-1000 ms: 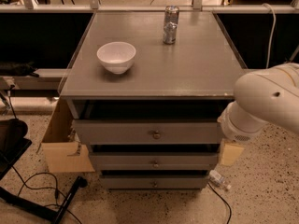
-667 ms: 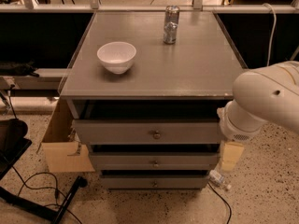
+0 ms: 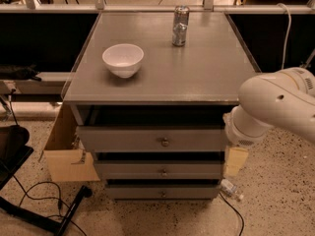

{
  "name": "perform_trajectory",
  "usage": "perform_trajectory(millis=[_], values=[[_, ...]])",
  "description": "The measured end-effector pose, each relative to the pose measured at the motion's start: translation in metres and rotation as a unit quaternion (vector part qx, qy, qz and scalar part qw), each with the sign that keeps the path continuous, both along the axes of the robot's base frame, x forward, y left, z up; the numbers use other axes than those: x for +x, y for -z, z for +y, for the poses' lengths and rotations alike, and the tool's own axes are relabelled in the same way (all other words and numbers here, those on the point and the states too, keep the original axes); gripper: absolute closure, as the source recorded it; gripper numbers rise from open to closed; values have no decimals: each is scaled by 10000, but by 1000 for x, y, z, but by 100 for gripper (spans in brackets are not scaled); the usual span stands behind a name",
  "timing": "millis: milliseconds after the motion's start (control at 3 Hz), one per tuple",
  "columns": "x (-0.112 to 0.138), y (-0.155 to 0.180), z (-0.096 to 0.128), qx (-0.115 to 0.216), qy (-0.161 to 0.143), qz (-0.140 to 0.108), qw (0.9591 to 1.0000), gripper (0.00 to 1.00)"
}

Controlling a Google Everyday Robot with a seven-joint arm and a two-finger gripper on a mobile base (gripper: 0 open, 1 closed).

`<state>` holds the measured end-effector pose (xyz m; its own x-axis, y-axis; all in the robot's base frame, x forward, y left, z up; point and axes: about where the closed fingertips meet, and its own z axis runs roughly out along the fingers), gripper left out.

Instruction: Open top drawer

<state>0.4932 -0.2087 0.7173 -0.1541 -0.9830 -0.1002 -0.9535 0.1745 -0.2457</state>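
Since the earlier frame the white robot arm point(image 3: 275, 104) has shifted slightly left, toward the right near corner of the grey cabinet point(image 3: 206, 77). Its gripper point(image 3: 235, 161) hangs below the wrist, just beside the right end of the narrower middle drawer front point(image 3: 133, 170) — whether open or closed cannot be told. The widest grey top drawer point(image 3: 123, 139), with its small brass knob point(image 3: 165, 142), sits directly under the tabletop, a dark gap above it. On top are a white round bowl point(image 3: 123, 59) at the near left and a silver can point(image 3: 180, 26) at the far centre.
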Motion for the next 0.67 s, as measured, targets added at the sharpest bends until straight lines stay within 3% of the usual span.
perform_trajectory(millis=[667], values=[[28, 21, 9, 301, 55, 9, 9995, 0]])
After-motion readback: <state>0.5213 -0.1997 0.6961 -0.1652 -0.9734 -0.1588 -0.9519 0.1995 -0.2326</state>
